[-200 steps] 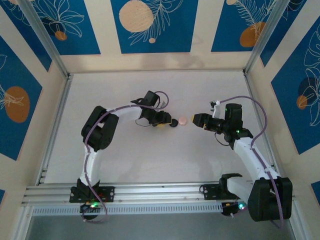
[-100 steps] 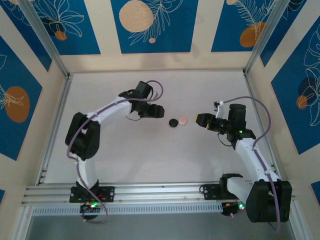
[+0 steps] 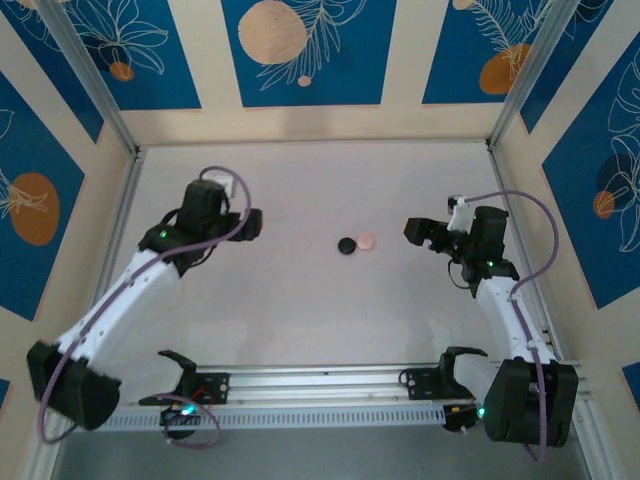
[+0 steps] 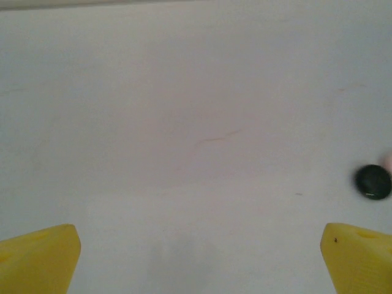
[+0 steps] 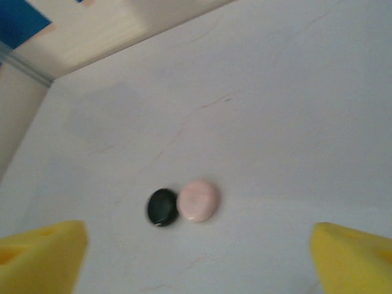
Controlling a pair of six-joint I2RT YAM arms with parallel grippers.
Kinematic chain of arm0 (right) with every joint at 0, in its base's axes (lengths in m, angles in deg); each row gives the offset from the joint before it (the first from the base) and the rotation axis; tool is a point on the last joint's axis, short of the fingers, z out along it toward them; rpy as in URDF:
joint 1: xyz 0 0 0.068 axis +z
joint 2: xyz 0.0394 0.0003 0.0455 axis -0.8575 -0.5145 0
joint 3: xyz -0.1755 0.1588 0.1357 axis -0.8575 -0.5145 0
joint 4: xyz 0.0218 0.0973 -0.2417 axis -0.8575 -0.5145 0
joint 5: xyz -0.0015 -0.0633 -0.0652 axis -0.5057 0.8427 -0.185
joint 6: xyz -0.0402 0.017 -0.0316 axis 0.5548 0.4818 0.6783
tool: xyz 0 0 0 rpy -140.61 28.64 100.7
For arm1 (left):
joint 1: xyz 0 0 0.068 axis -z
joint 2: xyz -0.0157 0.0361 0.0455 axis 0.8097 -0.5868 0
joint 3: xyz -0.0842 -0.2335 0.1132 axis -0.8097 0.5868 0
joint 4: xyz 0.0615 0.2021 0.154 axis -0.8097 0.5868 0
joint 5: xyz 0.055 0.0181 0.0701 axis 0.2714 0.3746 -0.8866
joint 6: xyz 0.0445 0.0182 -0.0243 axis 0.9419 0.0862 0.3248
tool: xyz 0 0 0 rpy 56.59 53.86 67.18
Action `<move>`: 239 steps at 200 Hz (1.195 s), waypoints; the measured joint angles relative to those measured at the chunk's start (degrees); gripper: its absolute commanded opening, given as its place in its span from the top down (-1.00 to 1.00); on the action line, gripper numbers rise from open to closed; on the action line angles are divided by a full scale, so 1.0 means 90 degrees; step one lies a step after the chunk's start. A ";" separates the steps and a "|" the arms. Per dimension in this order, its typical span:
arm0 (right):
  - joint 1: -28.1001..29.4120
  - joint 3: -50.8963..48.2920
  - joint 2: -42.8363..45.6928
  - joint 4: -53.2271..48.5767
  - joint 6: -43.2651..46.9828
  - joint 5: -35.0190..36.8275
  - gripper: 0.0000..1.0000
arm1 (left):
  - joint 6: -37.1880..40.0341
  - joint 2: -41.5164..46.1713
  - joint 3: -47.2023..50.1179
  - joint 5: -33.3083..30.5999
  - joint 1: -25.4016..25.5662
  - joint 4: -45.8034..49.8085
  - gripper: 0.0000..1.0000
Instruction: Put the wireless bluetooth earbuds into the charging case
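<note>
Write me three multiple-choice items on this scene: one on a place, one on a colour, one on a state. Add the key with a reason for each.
1. In the overhead view, where does the black disc lie relative to the pink disc?
A. Right beside it, on its left.
B. Stacked on top of it.
C. Far off, against the back wall.

2. What colour are the fingers in the wrist views?
A. Red.
B. Yellow.
C. Green.

3. What state are the left claw and the right claw in?
A. Both open and empty.
B. Both shut on a disc.
C. Left shut, right open.

Key:
1 A, the two discs sit side by side mid-table.
2 B, yellow tips frame the bottom corners of both wrist views.
3 A, each wrist view shows its tips spread wide, gripping nothing.
</note>
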 measured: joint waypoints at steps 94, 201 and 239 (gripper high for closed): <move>-0.0301 -0.1168 -0.0753 0.2266 0.0294 0.1525 -0.98 | 0.1217 0.2548 0.3978 -0.2392 -0.0607 -0.2681 -1.00; 0.0211 -0.1144 -0.2807 0.4816 0.0818 0.1073 -0.98 | 0.2169 0.0464 0.6074 -0.1831 -0.0896 -0.8306 -1.00; 0.0590 -0.1205 -0.3140 0.5134 0.1083 0.1175 -0.98 | 0.2533 -0.2310 0.5824 -0.1404 -0.0935 -1.0656 -1.00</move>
